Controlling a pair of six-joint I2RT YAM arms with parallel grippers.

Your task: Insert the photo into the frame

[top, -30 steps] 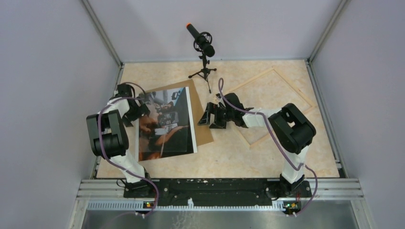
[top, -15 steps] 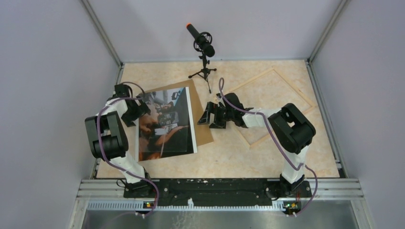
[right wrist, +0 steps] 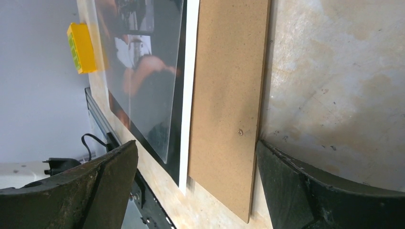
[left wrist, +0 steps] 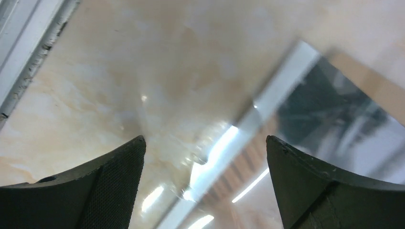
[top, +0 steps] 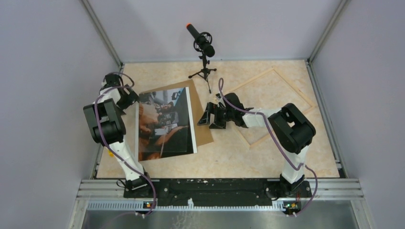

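Photo [top: 167,125]: glossy, dark, white-margined

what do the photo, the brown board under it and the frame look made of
Photo: likely glossy paper, light streaks reflect off it. Brown board: probably matte fibreboard, finely speckled, no shine. Frame: pale, seemingly wood; too distant to be sure.

The photo [top: 166,125] left, the frame [top: 279,93] right
The photo lies on a board [top: 203,126] near the table's [top: 224,157] left edge; the frame lies toward the far right corner.
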